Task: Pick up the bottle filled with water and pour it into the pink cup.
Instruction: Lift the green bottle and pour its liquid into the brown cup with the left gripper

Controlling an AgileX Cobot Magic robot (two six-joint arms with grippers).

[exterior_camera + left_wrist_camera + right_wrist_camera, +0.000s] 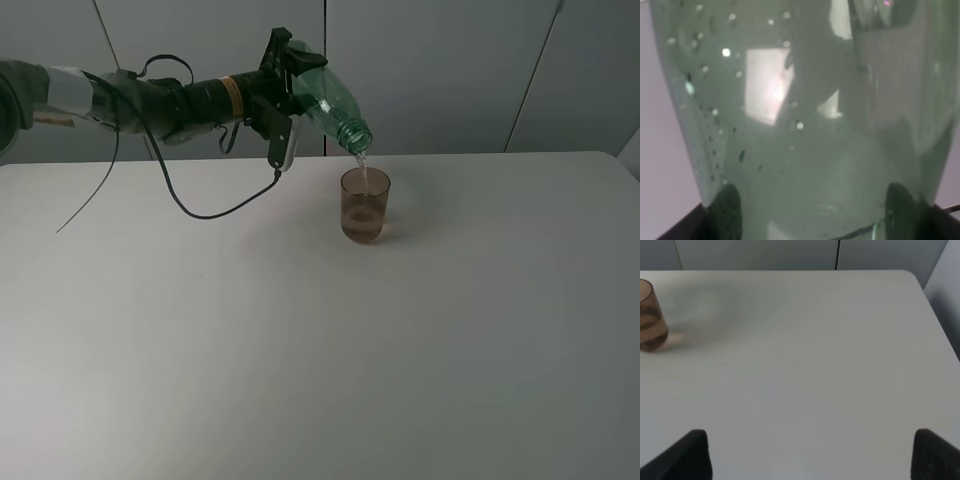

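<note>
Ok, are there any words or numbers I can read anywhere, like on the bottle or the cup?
None can be read.
The bottle has no label, the pink cup is plain, and the table carries no writing.
The yellow band on the left arm shows no letters at this size.

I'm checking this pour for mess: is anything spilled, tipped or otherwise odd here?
Nothing stands out. The bottle, tilted in the left gripper, sends its stream into the pink cup, which stands upright; no puddle shows on the table.
</note>
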